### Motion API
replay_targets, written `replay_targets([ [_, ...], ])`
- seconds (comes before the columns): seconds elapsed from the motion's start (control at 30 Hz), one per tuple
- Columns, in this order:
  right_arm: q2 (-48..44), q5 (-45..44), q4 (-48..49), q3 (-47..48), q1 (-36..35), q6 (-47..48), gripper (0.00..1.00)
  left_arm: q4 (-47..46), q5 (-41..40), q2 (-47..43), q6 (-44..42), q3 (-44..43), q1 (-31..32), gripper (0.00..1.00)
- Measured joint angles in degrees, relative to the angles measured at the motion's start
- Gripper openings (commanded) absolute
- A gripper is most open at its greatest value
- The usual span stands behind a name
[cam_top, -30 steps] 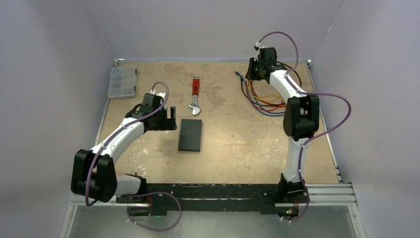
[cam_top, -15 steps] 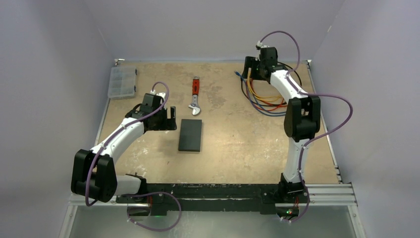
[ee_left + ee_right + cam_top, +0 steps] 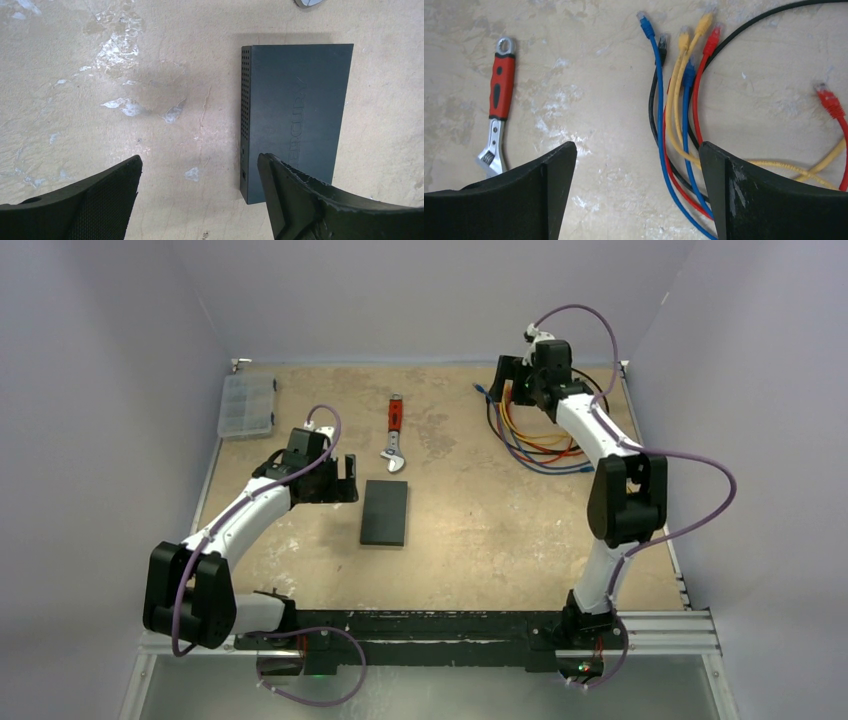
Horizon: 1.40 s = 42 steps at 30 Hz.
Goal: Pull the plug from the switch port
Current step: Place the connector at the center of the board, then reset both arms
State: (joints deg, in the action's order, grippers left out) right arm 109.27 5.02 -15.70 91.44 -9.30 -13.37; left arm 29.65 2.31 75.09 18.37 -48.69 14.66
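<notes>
Right gripper [image 3: 636, 150], far-right corner of the table: jaws sprung wide in the past sec. after being nearly shut, arm risen slightly. Nothing btwn its fingers now. The loose cables [image 3: 672, 145] lie heaped below it, every visible plug free. The switch [image 3: 385, 512] sits flat mid-table, just below the wrench [image 3: 394, 435], w/ no lead seen in it from either cam. Plug looks already out; job prob. done bar the retreat. Left gripper [image 3: 200, 160], unmoved, jaws apart & empty, hovers just left of the switch, its right finger overlapping the box's near corner in the wrist view. Right gripper is well apart from the switch.
</notes>
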Motion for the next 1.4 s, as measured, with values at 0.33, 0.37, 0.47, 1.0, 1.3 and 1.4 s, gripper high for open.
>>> replay_targets([
  [0.33, -14.97, 3.43, 7.52, -19.52, 0.00, -1.29, 0.99, -7.74, 5.44, -7.63, 5.29, 1.25, -0.02, 0.99],
  [0.37, -17.29, 3.54, 8.66, -22.01, 0.00, -1.64, 0.99, -9.75, 6.03, -9.14, 6.27, 1.90, -0.02, 0.99],
  [0.47, -24.02, 3.43, 11.43, -28.30, 0.00, -2.58, 0.99, -14.88, 7.06, -12.66, 8.68, 3.58, 0.00, 0.99],
  [1.0, -54.14, -11.39, 27.04, -58.03, 0.00, -7.91, 0.99, -41.64, -8.11, -28.39, 12.15, 21.62, -0.02, 0.99],
  [1.3, -56.61, -29.29, 47.76, -71.54, 0.02, -9.60, 0.99, -52.68, -25.53, -27.21, 3.23, 28.44, -0.02, 0.99],
  [1.4, -53.37, -33.94, 52.06, -74.05, 0.04, -8.37, 0.98, -53.72, -31.74, -23.54, 1.22, 29.03, -0.02, 0.99],
])
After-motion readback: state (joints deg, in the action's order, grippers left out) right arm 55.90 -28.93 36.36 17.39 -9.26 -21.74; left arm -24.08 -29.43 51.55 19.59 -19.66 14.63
